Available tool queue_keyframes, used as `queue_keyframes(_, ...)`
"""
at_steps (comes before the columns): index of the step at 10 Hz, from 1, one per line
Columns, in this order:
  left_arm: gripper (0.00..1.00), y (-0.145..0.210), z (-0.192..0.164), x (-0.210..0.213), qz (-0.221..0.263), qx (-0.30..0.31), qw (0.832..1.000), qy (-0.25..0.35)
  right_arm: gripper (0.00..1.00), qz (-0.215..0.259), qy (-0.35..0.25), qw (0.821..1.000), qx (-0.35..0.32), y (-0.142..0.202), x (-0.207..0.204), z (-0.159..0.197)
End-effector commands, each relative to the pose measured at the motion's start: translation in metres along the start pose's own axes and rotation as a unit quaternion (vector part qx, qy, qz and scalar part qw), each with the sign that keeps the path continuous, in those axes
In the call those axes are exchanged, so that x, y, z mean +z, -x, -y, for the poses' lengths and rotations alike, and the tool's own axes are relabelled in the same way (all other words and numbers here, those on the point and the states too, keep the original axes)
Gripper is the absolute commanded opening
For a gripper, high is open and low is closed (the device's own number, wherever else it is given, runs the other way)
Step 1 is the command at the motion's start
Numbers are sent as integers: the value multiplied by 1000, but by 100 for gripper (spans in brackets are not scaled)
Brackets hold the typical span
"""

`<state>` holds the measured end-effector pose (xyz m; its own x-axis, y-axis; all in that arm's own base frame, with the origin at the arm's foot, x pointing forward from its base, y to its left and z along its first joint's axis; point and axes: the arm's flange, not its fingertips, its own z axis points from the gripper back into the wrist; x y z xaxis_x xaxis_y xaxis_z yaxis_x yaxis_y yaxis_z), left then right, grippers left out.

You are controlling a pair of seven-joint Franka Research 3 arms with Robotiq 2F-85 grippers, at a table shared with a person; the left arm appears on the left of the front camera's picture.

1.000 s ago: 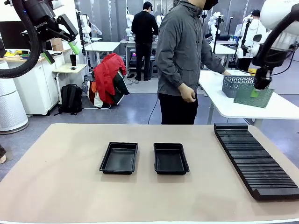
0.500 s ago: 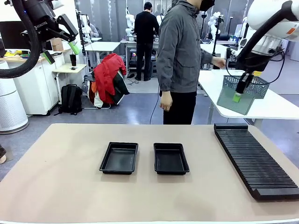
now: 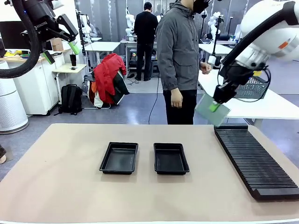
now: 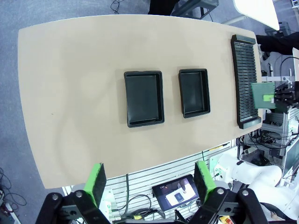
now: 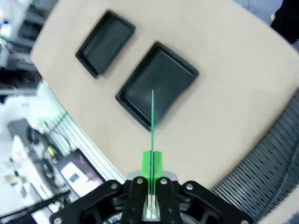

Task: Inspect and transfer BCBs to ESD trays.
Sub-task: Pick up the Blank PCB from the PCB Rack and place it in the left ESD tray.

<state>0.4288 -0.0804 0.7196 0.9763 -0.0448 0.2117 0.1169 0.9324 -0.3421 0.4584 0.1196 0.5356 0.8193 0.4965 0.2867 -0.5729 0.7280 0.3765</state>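
Two ESD trays [image 3: 118,158] lie side by side on the counter [image 3: 60,186]. The right claw [image 3: 215,106] pinches a BCB [image 3: 220,116] aloft above the slotted rack [image 3: 254,163]'s far end. The left claw [image 3: 61,52] hangs wide, high up.

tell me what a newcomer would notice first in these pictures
The right gripper stands out: it is in the air at the robot's right, by the slotted rack, shut on a thin green BCB. Two empty black ESD trays lie side by side, not touching, in the middle of the table. The left gripper hangs open, high at the robot's left.
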Motion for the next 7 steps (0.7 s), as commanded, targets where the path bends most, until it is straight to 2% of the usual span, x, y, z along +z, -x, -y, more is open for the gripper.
queue_keyframes(1, 100, 0, -1, 0, 2, 1, 1000, -2, 3, 59, -28, 997, -45, 3, -40, -17)
queue_keyframes(4, 100, 0, -1, 0, 2, 1, 1000, -2, 3, 129, -86, 983, -103, 3, -111, -41)
queue_keyframes(6, 100, 0, -1, 0, 2, 1, 1000, -2, 3, 154, -126, 967, -160, 4, -157, -51)
queue_keyframes(7, 100, 0, -1, 0, 2, 1, 1000, -2, 3, 163, -136, 963, -165, 3, -179, -57)
